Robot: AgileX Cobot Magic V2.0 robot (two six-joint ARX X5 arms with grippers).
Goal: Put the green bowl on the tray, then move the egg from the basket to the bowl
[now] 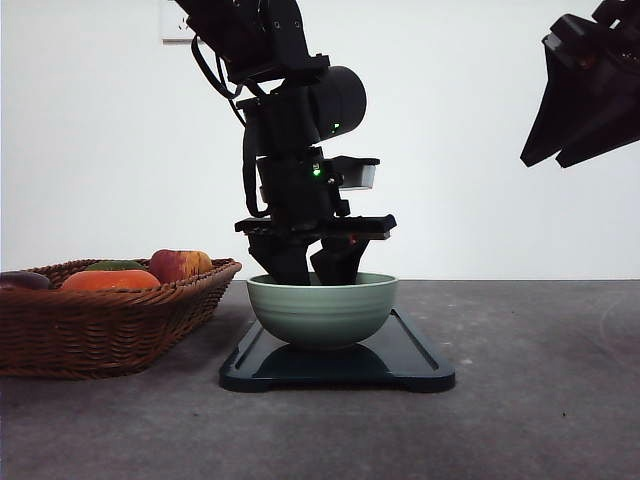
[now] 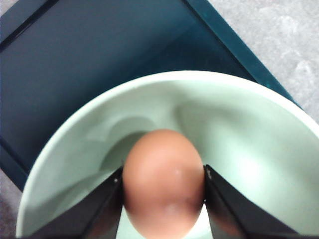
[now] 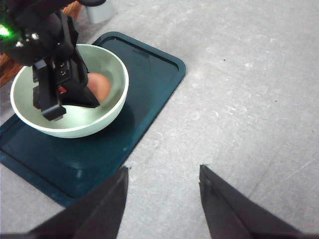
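Observation:
The green bowl [image 1: 322,312] stands upright on the black tray [image 1: 405,362]. My left gripper [image 1: 315,268] reaches down past the bowl's rim from above. In the left wrist view that gripper [image 2: 163,199] is shut on the pinkish-tan egg [image 2: 163,181], which sits between its dark fingers [image 2: 99,214] low inside the bowl [image 2: 239,129]. The right wrist view shows the egg [image 3: 101,84] inside the bowl [image 3: 75,130] on the tray [image 3: 149,89]. My right gripper [image 1: 547,158] hangs high at the right, and its fingers stand open and empty [image 3: 163,169].
The brown wicker basket [image 1: 100,325] sits left of the tray, holding a red-yellow apple [image 1: 175,265], an orange fruit [image 1: 110,281] and other produce. Grey tabletop [image 1: 540,400] stretches to the right of and in front of the tray.

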